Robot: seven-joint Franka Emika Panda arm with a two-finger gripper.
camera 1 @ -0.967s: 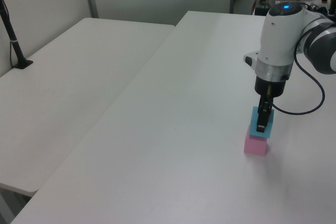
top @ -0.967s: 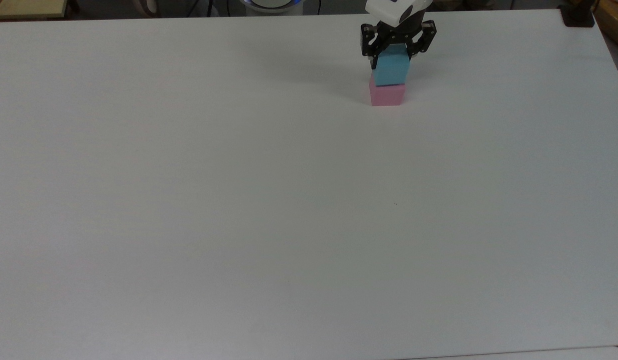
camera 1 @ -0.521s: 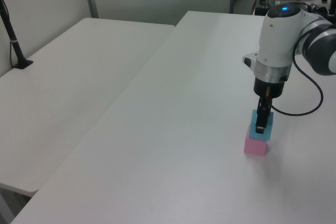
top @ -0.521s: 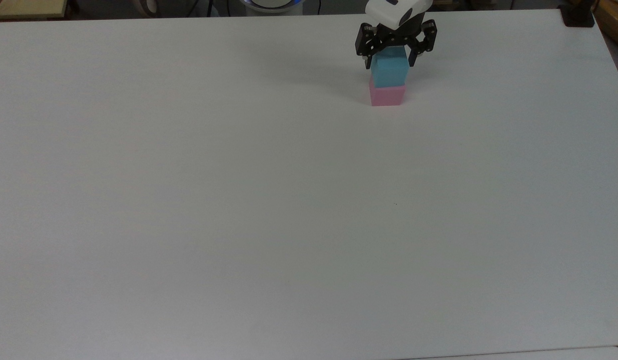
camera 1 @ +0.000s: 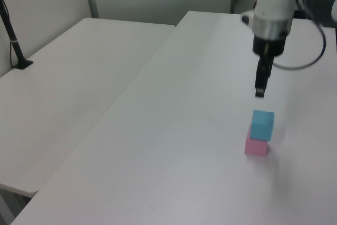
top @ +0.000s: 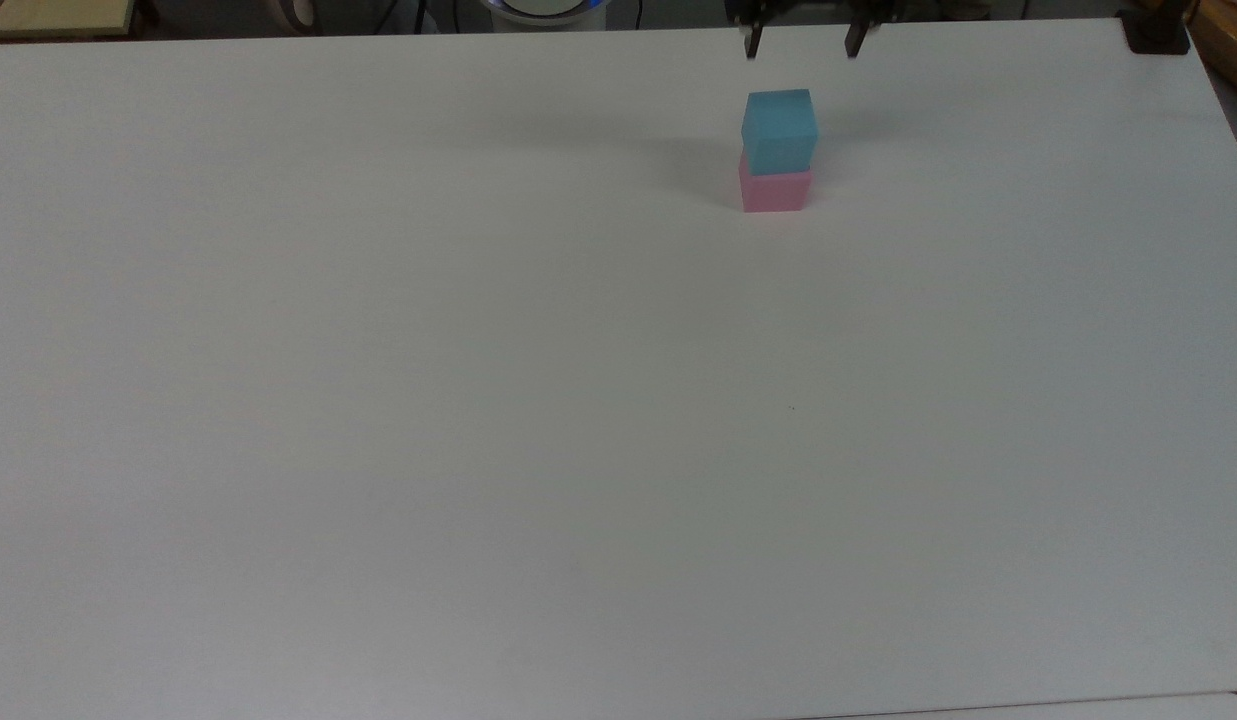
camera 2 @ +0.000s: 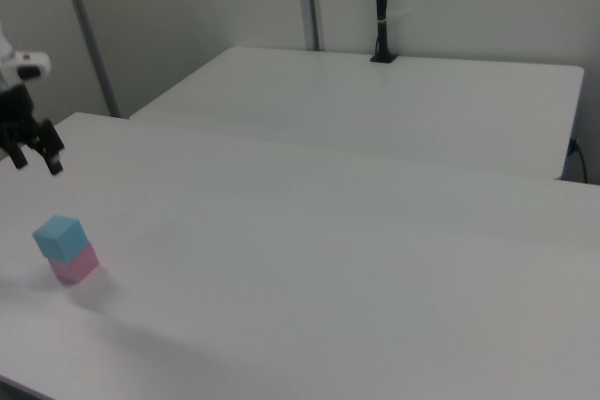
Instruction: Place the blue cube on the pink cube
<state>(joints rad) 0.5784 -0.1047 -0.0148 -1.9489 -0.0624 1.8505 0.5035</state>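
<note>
The light blue cube (top: 779,130) sits squarely on top of the pink cube (top: 775,192) near the far edge of the white table (top: 478,400). My gripper (top: 801,48) hangs above the stack, open, with nothing between its fingers and well apart from the blue cube. In the left view the blue cube (camera 1: 262,125) rests on the pink cube (camera 1: 256,146), with the gripper (camera 1: 260,92) a clear gap above them. The right view has the blue cube (camera 2: 58,236) on the pink cube (camera 2: 75,265) at its left, and the gripper (camera 2: 36,164) above.
A black clamp (top: 1158,30) sits at the table's far right corner in the top view. A second white table (camera 1: 68,72) adjoins on the left view's left, with a black pole (camera 1: 13,40) clamped at its edge.
The gripper has let go of the blue cube and risen straight up, away from the stack. The blue cube stays on the pink cube.
</note>
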